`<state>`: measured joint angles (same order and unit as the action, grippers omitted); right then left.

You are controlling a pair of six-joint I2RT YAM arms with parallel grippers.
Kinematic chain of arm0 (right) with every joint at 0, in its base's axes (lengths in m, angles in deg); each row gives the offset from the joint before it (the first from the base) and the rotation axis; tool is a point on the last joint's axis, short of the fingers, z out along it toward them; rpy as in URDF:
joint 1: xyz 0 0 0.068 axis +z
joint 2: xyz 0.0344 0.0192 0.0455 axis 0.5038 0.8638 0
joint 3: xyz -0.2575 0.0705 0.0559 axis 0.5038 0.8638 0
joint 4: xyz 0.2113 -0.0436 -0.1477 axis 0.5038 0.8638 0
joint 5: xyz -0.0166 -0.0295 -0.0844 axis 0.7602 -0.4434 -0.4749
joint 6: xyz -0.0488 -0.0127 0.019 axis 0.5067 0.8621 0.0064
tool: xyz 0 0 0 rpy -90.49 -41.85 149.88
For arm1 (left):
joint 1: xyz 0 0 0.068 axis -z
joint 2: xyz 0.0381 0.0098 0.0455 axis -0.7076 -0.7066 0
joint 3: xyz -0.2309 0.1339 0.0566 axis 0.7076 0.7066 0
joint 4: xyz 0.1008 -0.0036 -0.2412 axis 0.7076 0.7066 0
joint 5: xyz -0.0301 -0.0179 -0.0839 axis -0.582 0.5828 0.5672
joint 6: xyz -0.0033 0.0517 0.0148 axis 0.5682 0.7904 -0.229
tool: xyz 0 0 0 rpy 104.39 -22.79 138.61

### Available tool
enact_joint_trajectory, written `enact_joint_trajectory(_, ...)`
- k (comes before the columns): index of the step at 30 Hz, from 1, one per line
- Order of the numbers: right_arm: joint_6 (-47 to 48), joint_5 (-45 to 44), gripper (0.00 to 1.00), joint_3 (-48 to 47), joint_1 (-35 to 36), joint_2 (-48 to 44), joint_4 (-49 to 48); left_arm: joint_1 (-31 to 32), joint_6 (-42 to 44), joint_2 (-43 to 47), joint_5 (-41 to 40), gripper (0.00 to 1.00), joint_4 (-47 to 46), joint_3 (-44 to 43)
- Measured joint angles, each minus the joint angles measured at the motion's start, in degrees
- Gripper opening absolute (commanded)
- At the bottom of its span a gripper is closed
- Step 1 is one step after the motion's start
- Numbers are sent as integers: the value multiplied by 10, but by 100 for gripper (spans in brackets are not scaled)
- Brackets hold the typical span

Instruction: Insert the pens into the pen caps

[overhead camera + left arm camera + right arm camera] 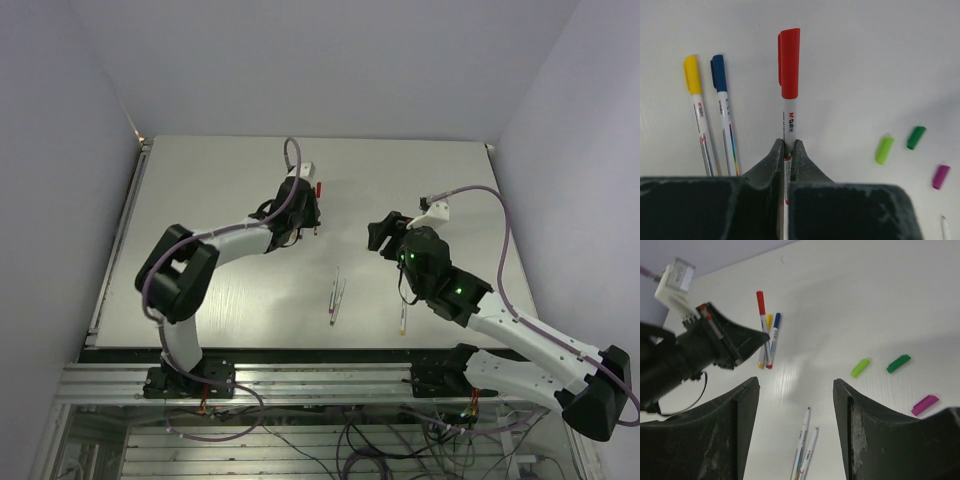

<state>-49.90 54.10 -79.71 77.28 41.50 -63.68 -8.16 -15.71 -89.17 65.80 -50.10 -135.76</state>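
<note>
Left end effector (788, 147) is pinched tight on the white barrel of the red-capped pen (789, 112), and the cap looks fully seated. The pen sticks straight out ahead of the fingers, apparently lifted off the bench (865, 60). The yellow-capped pen (699, 115) and the blue-capped pen (724, 115) lie side by side just to its left.

Over to the right end effector (796, 387): jaws apart, nothing between them, hovering above the middle of the bench. Below it lie two bare pens (802, 445) close together. A third bare pen (403, 318) sits apart from them, nearer the right arm. The light green cap (884, 149), dark green cap (915, 137) and magenta cap (940, 176) lie loose off to the side, none touching another.

So that reads as three capped and three to go, and the step in hand looks like parking the red one. To do it well, the left arm should bring the pen down low and nearly flat beside the blue one before the fingers part, because a round barrel let go from height will roll into its neighbours. It should keep off the yellow and blue pair. The right arm is best kept clear until the pen has settled, then one bare pen taken at mid-barrel without dragging its twin along.
</note>
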Motion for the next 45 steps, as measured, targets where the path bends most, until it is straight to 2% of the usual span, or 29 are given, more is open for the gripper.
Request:
enact_joint_trajectory(9,-28,-1,59,14,-1,-23,32,-15,29,-143,11,7,93,-126)
enact_joint_trajectory(18,-44,-1,59,36,-1,-28,40,-28,37,-174,10,8,132,-170)
enact_joint_trajectory(31,-52,0,57,41,-1,-26,46,-32,27,-214,-7,24,168,-217)
enact_joint_trajectory(36,-52,0,57,45,-1,-24,47,-32,24,-214,-18,40,171,-217)
enact_joint_trajectory(45,-51,0,57,45,-1,-20,46,-34,24,-206,-23,41,182,-221)
